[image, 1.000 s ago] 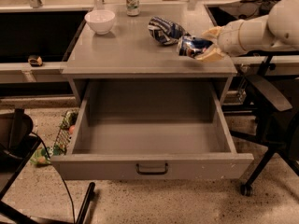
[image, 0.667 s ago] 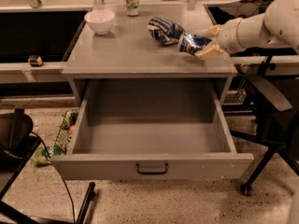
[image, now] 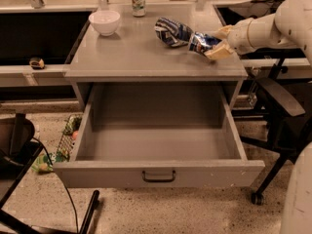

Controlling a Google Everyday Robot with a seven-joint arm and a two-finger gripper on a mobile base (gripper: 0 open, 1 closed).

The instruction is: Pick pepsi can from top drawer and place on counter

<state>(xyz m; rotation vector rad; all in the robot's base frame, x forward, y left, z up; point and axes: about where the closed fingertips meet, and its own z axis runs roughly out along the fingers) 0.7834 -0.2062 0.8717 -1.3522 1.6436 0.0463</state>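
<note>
The gripper (image: pixel 218 43) is opening around the pepsi can (image: pixel 201 43), which juts toward 9 o'clock with its long axis near level. The desk (image: pixel 146 57) lies at 6 o'clock beneath it.

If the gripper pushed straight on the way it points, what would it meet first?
Likely the pepsi can between its opening fingers, with the striped snack bag lying on the counter just beyond; depth is unclear.

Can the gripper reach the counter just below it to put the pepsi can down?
Likely yes. The gripper, opening around the pepsi can, hangs over the counter near its edge; the snack bag lies beside, not under it.
</note>
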